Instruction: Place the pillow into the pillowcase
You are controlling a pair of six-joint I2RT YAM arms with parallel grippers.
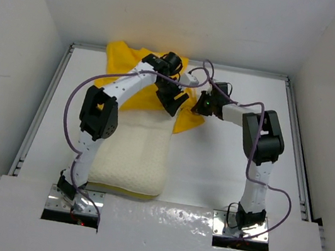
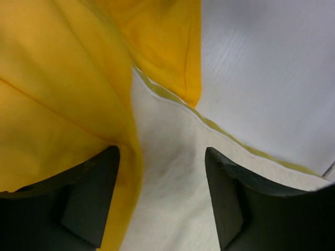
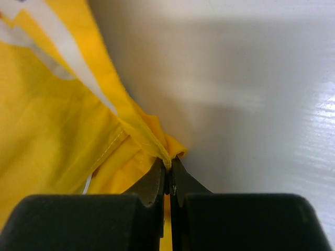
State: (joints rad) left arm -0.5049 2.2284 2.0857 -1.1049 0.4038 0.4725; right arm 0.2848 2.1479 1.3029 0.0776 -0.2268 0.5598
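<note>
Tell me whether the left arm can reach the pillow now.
Probably yes: the left claw hangs open over the pillow, whose bare surface shows in its gap; the pillowcase only drapes one side.

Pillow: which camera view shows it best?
The top external view: the pillow shows most of its length, its far end at the yellow pillowcase. The left wrist view shows only a cream patch and edge band between the fingers of the left pincer. The right wrist view shows none of it.
</note>
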